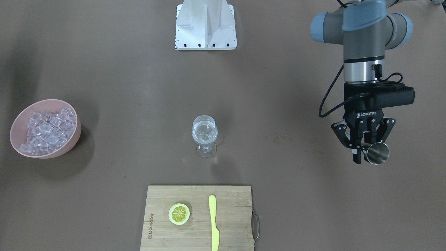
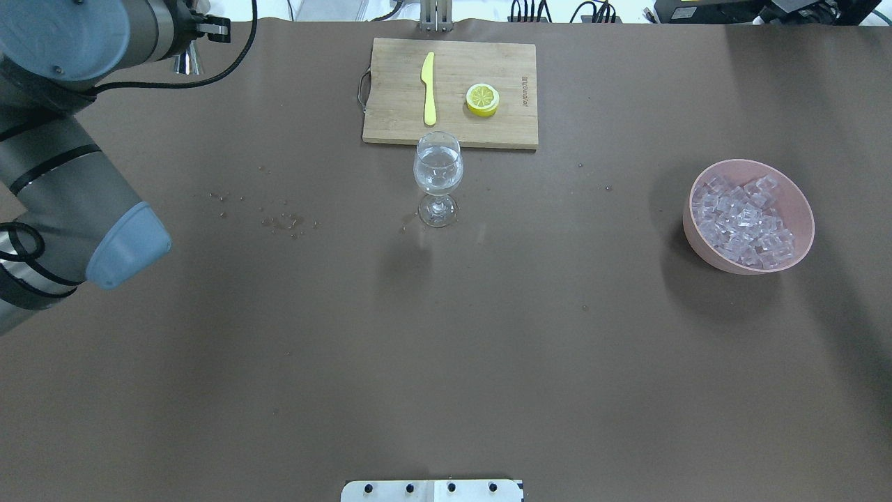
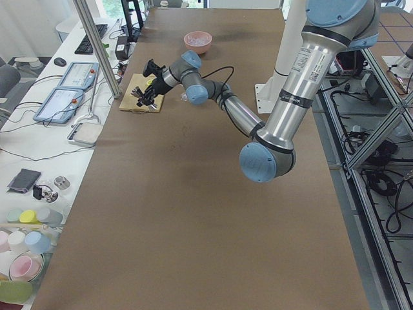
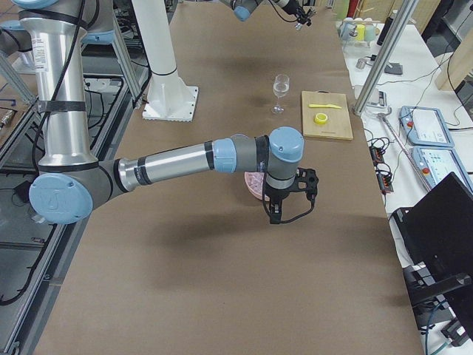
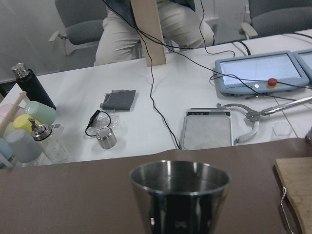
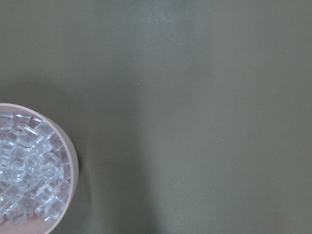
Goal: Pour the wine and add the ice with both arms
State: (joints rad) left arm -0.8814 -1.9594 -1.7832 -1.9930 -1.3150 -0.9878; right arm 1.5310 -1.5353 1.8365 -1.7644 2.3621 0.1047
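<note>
One cup (image 1: 378, 153), upright in clenched left tool (image 1: 362, 152), parked clear of glass (image 1: 206, 150) holding wine (image 1: 205, 134); right tool (image 4: 275, 213) near ice (image 1: 47, 127) for pickup, grip cannot tell.

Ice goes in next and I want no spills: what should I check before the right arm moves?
1. Wine in the glass: ok, liquid shows.
2. Glass upright, apart from the cutting board: ok.
3. Left hand shut on the steel cup, off to the glass's side: ok.
4. Ice heaped in the pink bowl: ok.
5. Right hand open: cannot tell, side view only.
6. Right hand centred over the bowl: not ok, bowl sits at its wrist view's lower left.
</note>
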